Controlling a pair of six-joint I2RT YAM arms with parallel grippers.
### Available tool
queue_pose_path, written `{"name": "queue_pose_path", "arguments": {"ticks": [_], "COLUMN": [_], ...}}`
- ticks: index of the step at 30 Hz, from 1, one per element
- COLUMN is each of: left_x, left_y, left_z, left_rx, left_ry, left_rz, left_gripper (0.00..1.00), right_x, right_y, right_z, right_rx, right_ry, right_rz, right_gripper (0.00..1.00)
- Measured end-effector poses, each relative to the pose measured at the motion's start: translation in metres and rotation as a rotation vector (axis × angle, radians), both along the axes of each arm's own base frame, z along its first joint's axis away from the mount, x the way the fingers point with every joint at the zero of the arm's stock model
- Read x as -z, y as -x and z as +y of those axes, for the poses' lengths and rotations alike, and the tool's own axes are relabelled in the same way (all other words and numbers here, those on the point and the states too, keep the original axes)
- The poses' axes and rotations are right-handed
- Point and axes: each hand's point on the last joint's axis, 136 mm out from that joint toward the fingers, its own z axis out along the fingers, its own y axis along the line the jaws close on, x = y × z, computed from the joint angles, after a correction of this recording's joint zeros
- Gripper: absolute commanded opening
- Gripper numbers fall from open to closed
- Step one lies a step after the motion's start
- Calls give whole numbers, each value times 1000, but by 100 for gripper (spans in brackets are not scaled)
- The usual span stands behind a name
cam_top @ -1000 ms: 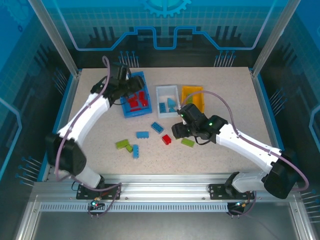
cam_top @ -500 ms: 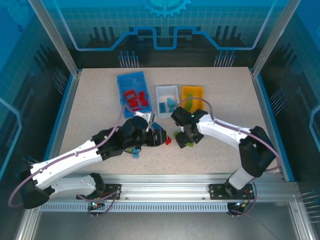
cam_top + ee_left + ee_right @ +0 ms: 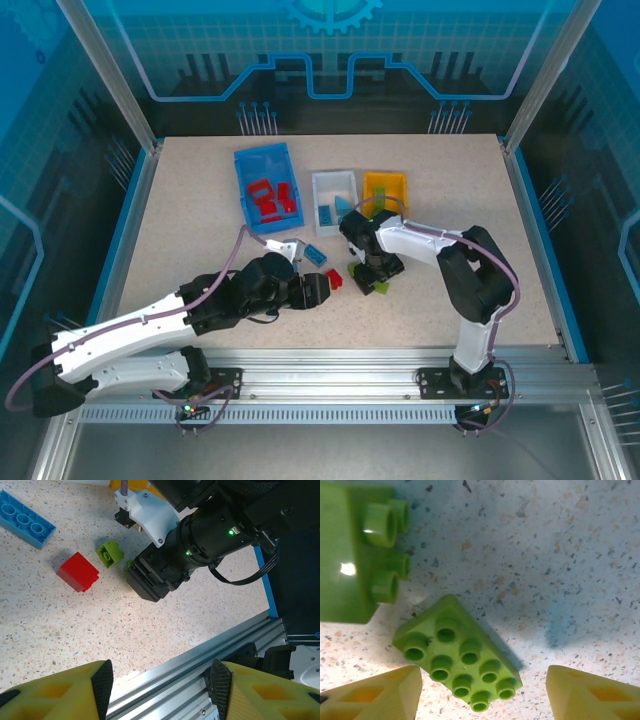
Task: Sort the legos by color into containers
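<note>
My right gripper point(image 3: 480, 700) hangs open just above the table, and a flat lime green lego point(image 3: 460, 660) lies between its fingertips point(image 3: 375, 695), not gripped. A second green lego point(image 3: 355, 555) lies on its side beside it. My left gripper point(image 3: 161, 690) is open and holds nothing. Ahead of it lie a red lego point(image 3: 78, 571), a blue lego point(image 3: 25, 519) and a small green lego point(image 3: 110, 553). From above, the left gripper point(image 3: 320, 290) sits next to the red lego point(image 3: 333, 278), and the right gripper point(image 3: 372, 278) is over the green ones.
At the back stand the containers: a blue bin point(image 3: 243, 175) with red legos, a white bin point(image 3: 335, 178) with blue ones, and an orange-yellow bin point(image 3: 385, 180). The right arm's black wrist point(image 3: 200, 540) is close in front of the left gripper. The metal front rail point(image 3: 200, 670) runs below.
The left arm swung from the blue bin down to the table's middle beside the red lego. The right arm folded back and lowered its gripper over the green legos.
</note>
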Motion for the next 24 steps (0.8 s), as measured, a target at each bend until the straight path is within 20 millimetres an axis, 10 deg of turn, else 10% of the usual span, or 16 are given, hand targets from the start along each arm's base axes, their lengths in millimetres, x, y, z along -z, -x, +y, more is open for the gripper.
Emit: {"name": "queue_pose_path", "arguments": {"ticks": [17,24], "left_x": [0,1], "left_y": [-1,-3], "left_z": [0,-3], "left_rx": [-3,-5], "left_ry": [0,-1], "left_rz": [-2,-5], "left_gripper": [59,59], "right_x": [8,-31], "right_y": [-1,-13], "right_z": [1,-12], "right_rx": [34,98], "right_ry": [-33,-63], "right_rz": [8,-136], "right_gripper": [30,27]}}
